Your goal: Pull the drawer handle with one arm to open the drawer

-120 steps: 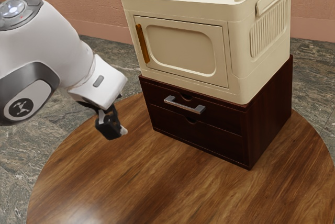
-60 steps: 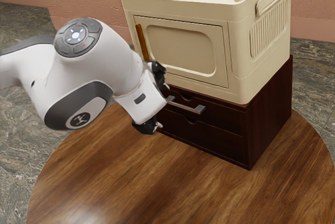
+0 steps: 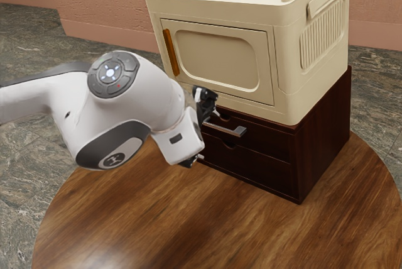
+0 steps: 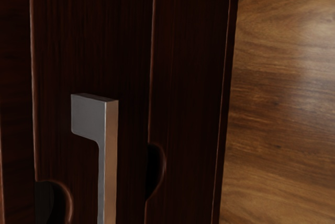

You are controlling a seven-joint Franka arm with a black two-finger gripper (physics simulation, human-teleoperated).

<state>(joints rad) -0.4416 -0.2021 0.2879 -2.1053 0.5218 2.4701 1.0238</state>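
Fingers spread well apart, my black two-finger gripper [image 3: 208, 135] is at the end of the silver, squared metal bar handle [image 3: 229, 131] nearer the exterior view's left. One finger stands higher than the bar and the other lower; I can't tell whether either touches it. From the wrist view I see one squared end of the handle and part of its bar, just ahead of my hand.

That handle sits on the dark brown wooden upper drawer [image 3: 270, 140], whose front lies flush with the lower drawer [image 3: 257, 167], so I read it as closed. Both have a rounded finger notch in the top edge. Their dark wooden cabinet [image 3: 323, 137] stands on a round, brown wood-grain table [image 3: 251, 231], with a cream, boxy cabinet with a tray-like top [image 3: 217, 61] resting on it.
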